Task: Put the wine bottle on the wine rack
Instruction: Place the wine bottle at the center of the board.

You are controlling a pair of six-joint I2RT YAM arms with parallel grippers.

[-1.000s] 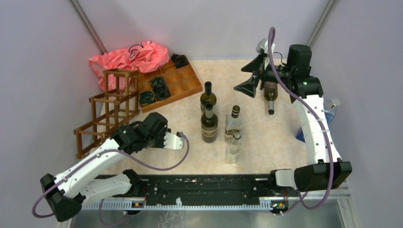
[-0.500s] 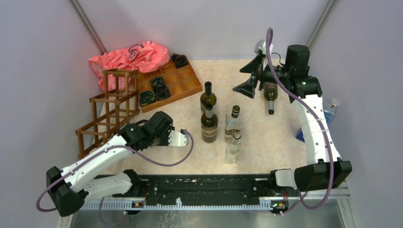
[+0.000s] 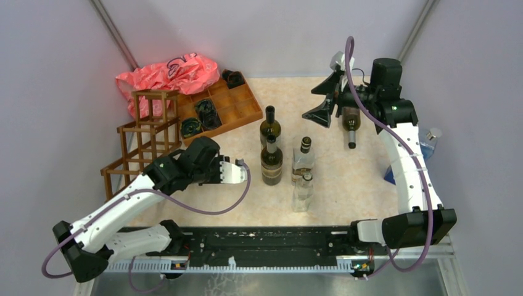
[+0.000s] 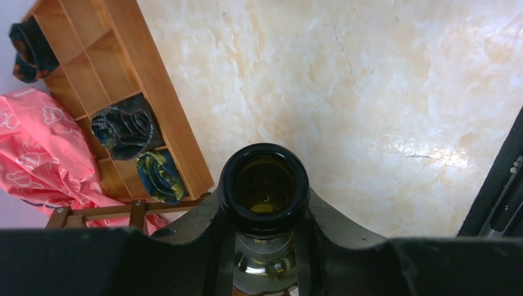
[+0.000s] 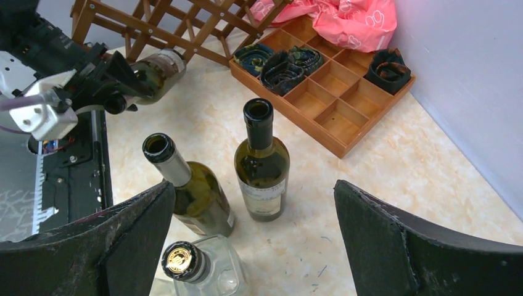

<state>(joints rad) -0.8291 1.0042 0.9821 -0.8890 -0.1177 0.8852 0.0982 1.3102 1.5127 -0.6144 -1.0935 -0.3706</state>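
My left gripper (image 4: 265,213) is shut on the neck of a dark green wine bottle (image 4: 265,265), whose open mouth faces the wrist camera. From the right wrist view the held wine bottle (image 5: 159,66) hangs tilted in the left gripper (image 5: 120,86), its base close to the dark brown wine rack (image 5: 179,24). In the top view the left gripper (image 3: 206,165) is just right of the wine rack (image 3: 142,145), and the arm hides the bottle. My right gripper (image 3: 317,100) is open and held high at the back right, nothing between its fingers (image 5: 395,240).
Two dark bottles (image 3: 269,126) (image 3: 271,161) and two clear ones (image 3: 303,159) (image 3: 302,192) stand mid-table. Another bottle (image 3: 350,126) is under the right arm. An orange-brown compartmented tray (image 3: 243,114) and a pink bag (image 3: 166,74) lie behind the rack.
The left gripper with the bottle has shifted a little farther from the near edge and slightly right. The right arm has not moved.
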